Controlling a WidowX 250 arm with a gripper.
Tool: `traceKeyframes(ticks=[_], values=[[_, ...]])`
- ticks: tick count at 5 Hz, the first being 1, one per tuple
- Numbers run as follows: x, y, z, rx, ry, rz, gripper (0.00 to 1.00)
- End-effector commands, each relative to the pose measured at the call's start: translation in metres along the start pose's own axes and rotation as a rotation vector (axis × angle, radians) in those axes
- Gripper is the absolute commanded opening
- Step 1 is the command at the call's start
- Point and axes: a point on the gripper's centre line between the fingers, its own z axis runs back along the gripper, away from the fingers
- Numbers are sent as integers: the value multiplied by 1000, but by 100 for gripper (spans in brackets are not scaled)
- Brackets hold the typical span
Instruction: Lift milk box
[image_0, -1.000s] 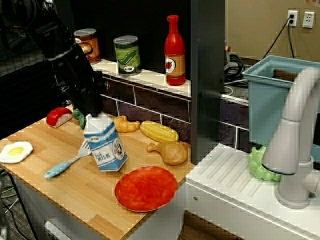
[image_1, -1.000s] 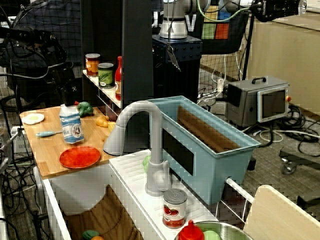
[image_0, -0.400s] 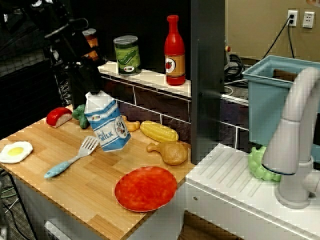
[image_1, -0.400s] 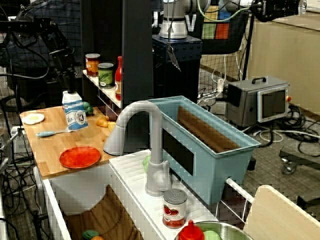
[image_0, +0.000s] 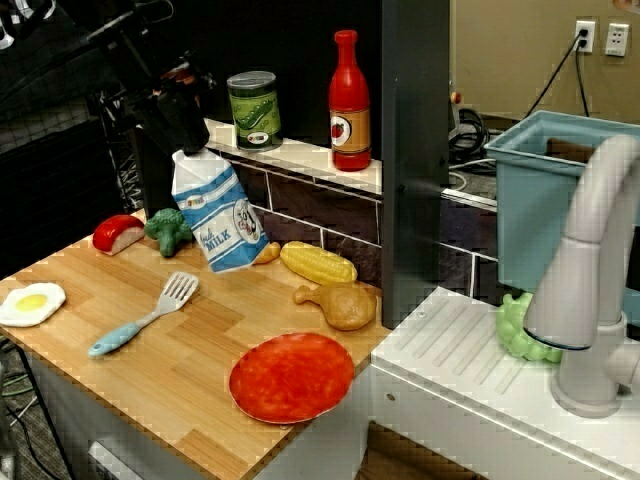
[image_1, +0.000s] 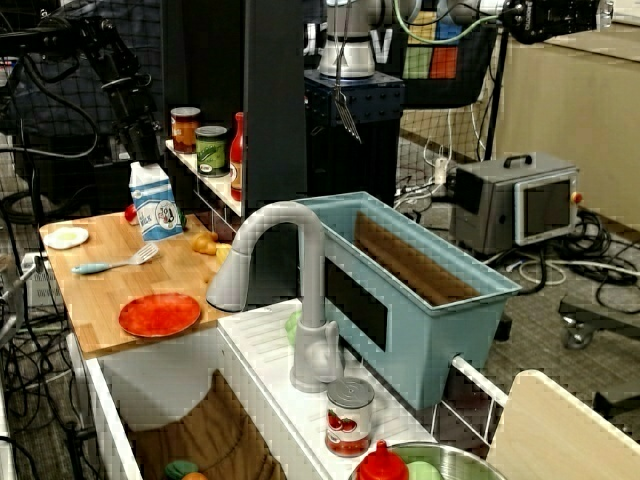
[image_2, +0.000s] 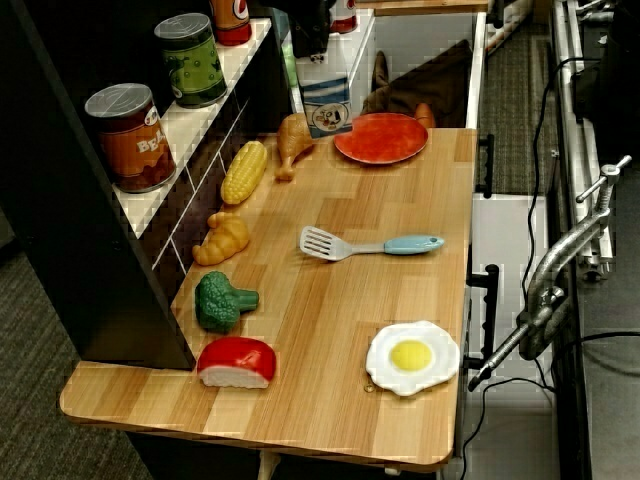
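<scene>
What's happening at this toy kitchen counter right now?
A robot arm has its tool clamped on the top of the milk box and holds it tilted, clear of the wooden counter, in front of the shelf with the cans. The spatula, fried egg, broccoli, corn, chicken leg and red plate all lie untouched on the counter.

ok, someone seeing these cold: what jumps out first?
Probably the white-and-blue gable-top milk box, hanging tilted above the wooden counter with the black gripper clamped on its top. Next, the round red-orange plate near the counter's front edge, and the tall red sauce bottle on the back ledge beside the green-labelled can.
</scene>
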Motion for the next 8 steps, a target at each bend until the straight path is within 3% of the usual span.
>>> traceKeyframes(ticks=[1,5,8], values=[[11,-14,36,-18,-47,-5,0],[25,-42,56,-67,-33,-8,0],[28,-41,59,-71,-34,2,0]])
